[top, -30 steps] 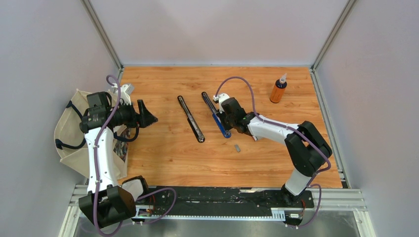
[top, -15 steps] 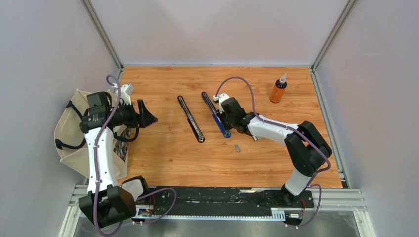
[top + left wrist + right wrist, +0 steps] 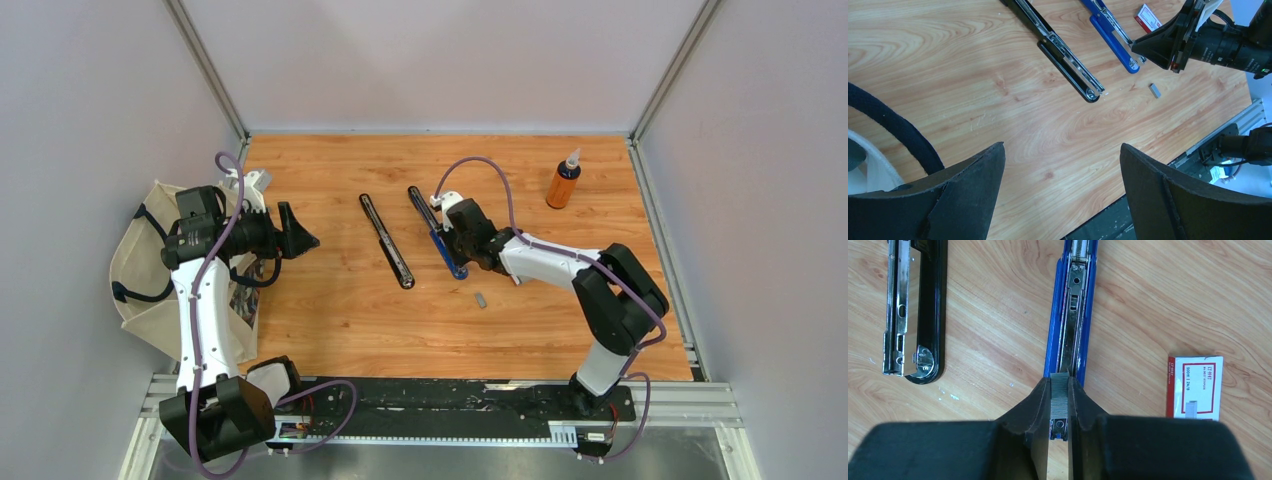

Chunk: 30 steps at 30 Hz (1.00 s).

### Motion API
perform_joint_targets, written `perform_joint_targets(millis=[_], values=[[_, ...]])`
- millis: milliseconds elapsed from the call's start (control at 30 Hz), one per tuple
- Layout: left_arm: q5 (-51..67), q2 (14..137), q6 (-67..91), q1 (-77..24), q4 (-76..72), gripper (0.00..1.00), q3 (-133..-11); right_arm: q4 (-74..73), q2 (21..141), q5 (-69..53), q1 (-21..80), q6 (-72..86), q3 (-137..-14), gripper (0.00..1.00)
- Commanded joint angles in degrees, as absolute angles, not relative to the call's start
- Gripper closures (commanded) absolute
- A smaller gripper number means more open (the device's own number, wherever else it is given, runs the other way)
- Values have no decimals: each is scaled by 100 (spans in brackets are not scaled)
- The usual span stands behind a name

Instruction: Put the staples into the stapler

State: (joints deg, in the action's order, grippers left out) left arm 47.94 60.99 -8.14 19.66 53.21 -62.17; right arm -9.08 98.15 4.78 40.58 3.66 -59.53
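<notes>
Left arm (image 3: 205, 310): up from its base at the near-left corner, forearm upright, wrist bent over to the right.
Left gripper (image 3: 1062, 150): raised above the worktop's (image 3: 330, 320) left edge and aimed at its middle.
Left fingers (image 3: 973, 195): spread wide apart.
Right arm (image 3: 550, 262): elbow folded at the right, forearm stretched left and away, towards the centre.
Right gripper (image 3: 1059, 382): down low, nose to the worktop.
Right fingers (image 3: 1035, 405): pinched tight on the strip (image 3: 1059, 395), one either side.
</notes>
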Motion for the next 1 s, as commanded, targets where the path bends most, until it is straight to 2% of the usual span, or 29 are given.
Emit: perform_joint_targets(millis=[0,533,967], values=[[4896,6100,-896,2048,5177,7,-6196,-800,9896,492,4043,404,-6073,87],[4904,6100,-888,2048,5177,7,-6205,-721,9449,457,4043,378,-5994,87],[4896,6091,-896,2057,5177,7,-6188,-765,9738,562,4034,334,-6056,87]])
